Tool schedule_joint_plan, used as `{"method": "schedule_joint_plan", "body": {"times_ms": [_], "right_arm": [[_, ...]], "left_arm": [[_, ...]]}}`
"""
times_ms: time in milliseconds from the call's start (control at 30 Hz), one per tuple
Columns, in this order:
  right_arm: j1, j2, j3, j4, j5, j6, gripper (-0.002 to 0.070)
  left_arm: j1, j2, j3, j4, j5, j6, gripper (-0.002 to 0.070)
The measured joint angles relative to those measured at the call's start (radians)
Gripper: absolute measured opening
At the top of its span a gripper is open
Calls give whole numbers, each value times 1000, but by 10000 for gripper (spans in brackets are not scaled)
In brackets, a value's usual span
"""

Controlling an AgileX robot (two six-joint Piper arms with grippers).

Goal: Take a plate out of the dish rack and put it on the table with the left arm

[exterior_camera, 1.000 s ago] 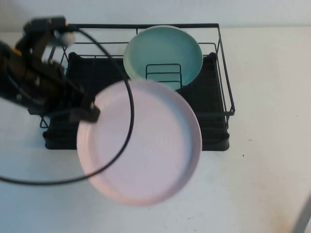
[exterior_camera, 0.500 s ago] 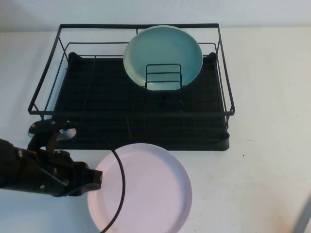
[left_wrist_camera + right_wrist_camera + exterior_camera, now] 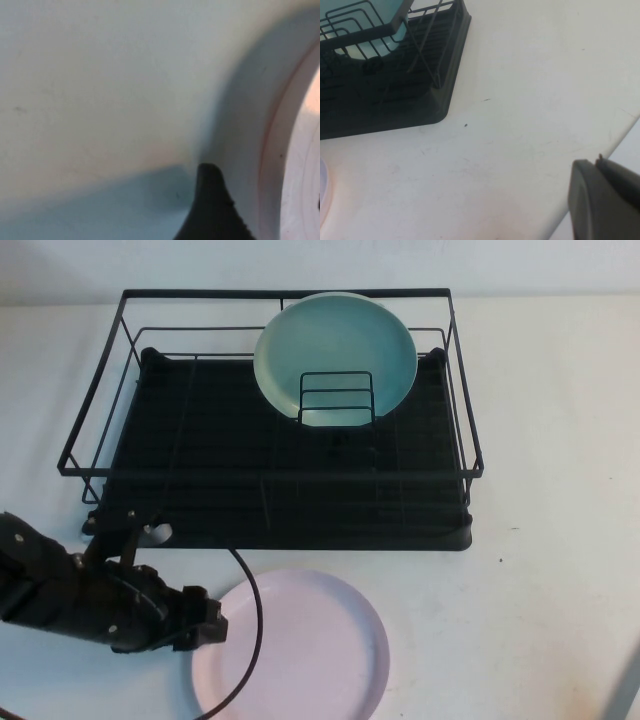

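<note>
1. Counter (image 3: pixel 560 440): plain white, a few dark specks, bearing everything else.
2. Dish rack (image 3: pixel 460 390): black wire frame on a black ribbed tray, at the far middle of the counter; corner also seen from the right wrist (image 3: pixel 447 65).
3. Left arm (image 3: pixel 60 590): black, lying low over the near-left counter, just in front of the rack's near-left corner, with a black cable (image 3: pixel 255 625) curving across the pink plate.
4. Plate (image 3: pixel 310 650): pale pink, lying flat on the counter near the front edge, just in front of the rack and apart from it; rim seen close from the left wrist (image 3: pixel 300 165).
5. Teal plate (image 3: pixel 335 345): propped upright at the far side of the rack, behind the small wire holder (image 3: pixel 337 398).
6. Left gripper (image 3: pixel 205 620): at the plate's left rim, touching or nearly so; cannot tell how far apart the fingers stand or whether the rim is held.
7. Right gripper (image 3: pixel 600 200): only a dark part in the right wrist view, above the counter right of the rack; closed.
</note>
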Motion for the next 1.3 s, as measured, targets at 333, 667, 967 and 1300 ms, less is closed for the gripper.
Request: {"method": "schedule_joint_plan", "body": {"times_ms": [333,667,967,1300], "right_arm": [[0,0,0,0,0,0,-20],[0,0,0,0,0,0,-20],[0,0,0,0,0,0,-20],[0,0,0,0,0,0,-20]], "left_arm": [[0,-279,-73,59,2,2,378],[0,-908,-79,357,89,-118,8],[0,-1154,-79,659,310,-403,0],[0,-1179,-79,579,542,-423,0]]}}
